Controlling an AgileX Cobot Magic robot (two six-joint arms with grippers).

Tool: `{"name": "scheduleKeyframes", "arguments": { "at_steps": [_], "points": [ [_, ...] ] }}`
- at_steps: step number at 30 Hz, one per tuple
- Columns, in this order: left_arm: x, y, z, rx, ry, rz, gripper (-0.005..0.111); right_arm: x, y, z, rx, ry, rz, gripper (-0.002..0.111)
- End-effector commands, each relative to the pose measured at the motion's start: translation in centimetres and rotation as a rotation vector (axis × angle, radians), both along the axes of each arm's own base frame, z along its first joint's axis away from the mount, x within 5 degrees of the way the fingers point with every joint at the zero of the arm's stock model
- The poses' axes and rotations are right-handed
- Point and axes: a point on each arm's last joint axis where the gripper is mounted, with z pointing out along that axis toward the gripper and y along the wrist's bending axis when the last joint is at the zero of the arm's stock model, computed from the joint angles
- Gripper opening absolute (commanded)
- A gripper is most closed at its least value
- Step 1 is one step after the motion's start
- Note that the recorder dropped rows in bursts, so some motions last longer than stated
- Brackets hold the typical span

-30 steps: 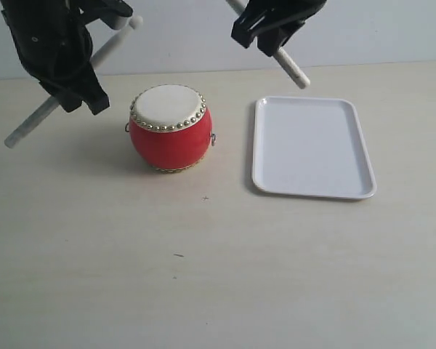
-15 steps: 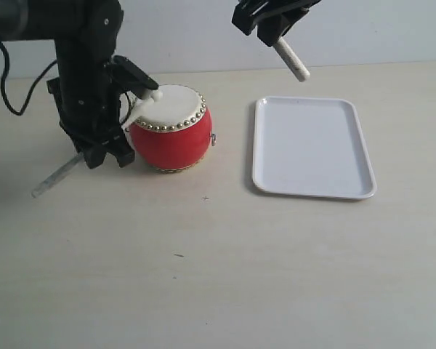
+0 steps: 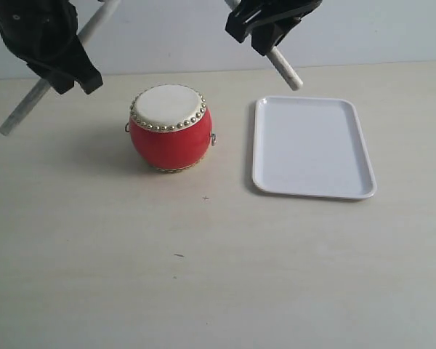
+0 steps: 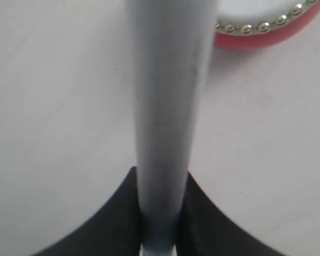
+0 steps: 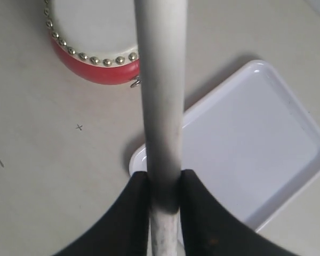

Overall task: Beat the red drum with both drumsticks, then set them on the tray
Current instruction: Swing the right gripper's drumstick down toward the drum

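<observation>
The red drum (image 3: 171, 127) with its cream skin stands upright on the table, left of the white tray (image 3: 312, 145). High up and left of the drum, my left gripper (image 3: 62, 58) is shut on a pale drumstick (image 3: 22, 113) that slants from the lower left to the upper right. In the left wrist view the gripper (image 4: 161, 181) clamps the drumstick (image 4: 168, 96), and the drum's rim (image 4: 266, 29) shows beyond it. Above the gap between drum and tray, my right gripper (image 3: 269, 33) is shut on the other drumstick (image 3: 285, 71), its tip pointing down. The right wrist view shows this gripper (image 5: 164, 178), its drumstick (image 5: 160, 80), the drum (image 5: 90, 37) and the tray (image 5: 256, 154).
A pale wooden table (image 3: 203, 269) carries the drum and the tray. A light wall (image 3: 174, 36) runs along the back.
Half a second ago my left gripper was down with its drumstick tip on the drum skin. It has since swung back up to the upper left. The right gripper barely moved.
</observation>
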Motion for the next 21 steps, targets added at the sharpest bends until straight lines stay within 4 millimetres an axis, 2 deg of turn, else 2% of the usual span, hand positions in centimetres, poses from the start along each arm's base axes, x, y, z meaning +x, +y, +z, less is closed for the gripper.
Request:
{"name": "scheduleKeyframes", "arguments": {
  "at_steps": [1, 11, 14, 17, 19, 21],
  "points": [
    [-0.7, 0.5, 1.6, -0.006, -0.049, 0.006, 0.0, 1.2, 0.6, -2.3, -0.027, 0.043, 0.002, 0.0],
    [-0.8, 0.6, 1.9, -0.011, -0.057, 0.006, 0.0, 3.5, 2.5, -10.4, -0.084, 0.229, -0.001, 0.0],
    [-0.8, 0.6, 1.9, -0.011, -0.057, 0.006, 0.0, 3.9, 3.2, -13.6, -0.08, 0.318, -0.007, 0.0],
    [-0.8, 0.6, 1.9, -0.011, -0.057, 0.006, 0.0, 4.4, 3.1, -16.5, -0.139, 0.356, -0.04, 0.0],
    [-0.8, 0.6, 1.9, -0.011, -0.057, 0.006, 0.0, 4.6, 2.8, -16.6, -0.176, 0.337, -0.07, 0.0],
    [-0.8, 0.6, 1.9, -0.01, -0.057, 0.005, 0.0, 4.6, 2.5, -15.4, -0.176, 0.304, -0.084, 0.0]
  ]
}}
